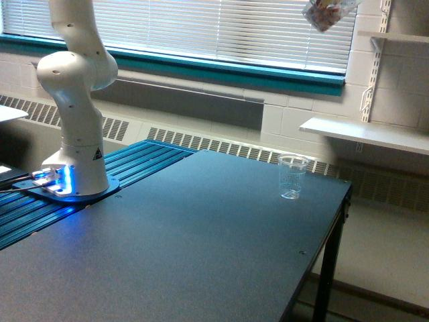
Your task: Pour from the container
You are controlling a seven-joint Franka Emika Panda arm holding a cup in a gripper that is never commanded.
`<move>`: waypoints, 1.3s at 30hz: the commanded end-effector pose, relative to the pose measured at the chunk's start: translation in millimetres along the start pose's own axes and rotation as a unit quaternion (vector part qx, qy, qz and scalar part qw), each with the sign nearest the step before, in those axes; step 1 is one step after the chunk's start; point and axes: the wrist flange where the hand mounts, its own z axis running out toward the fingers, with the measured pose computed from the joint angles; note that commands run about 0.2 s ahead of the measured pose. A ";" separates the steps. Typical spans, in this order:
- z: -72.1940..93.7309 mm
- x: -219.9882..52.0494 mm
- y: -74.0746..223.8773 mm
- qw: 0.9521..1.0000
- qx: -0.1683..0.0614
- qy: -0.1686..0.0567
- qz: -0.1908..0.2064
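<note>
A small clear plastic container [326,13] hangs tilted at the very top edge of the exterior view, with brownish contents showing through its wall. It is high in the air, above and slightly toward the exterior view's right of a clear tapered cup with faint measuring lines [293,176]. That cup stands upright near the far right edge of the dark table [201,241] and looks empty. The gripper is cut off by the top of the frame, so its hold on the container is hidden. Only the arm's white base and lower links [74,121] show, at the left.
The table's right edge [328,241] drops off just beyond the measuring cup. White wall shelves [369,134] sit at the right behind the table. A window with blinds and a radiator run along the back wall. Blue ribbed panels [134,164] lie beside the arm base.
</note>
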 end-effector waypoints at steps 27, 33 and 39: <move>44.8 -86.2 13.5 0.995 -0.093 -0.028 0.020; 54.5 -126.8 10.7 0.994 -0.104 -0.036 -0.006; 58.4 -169.5 5.5 0.993 -0.106 -0.051 -0.019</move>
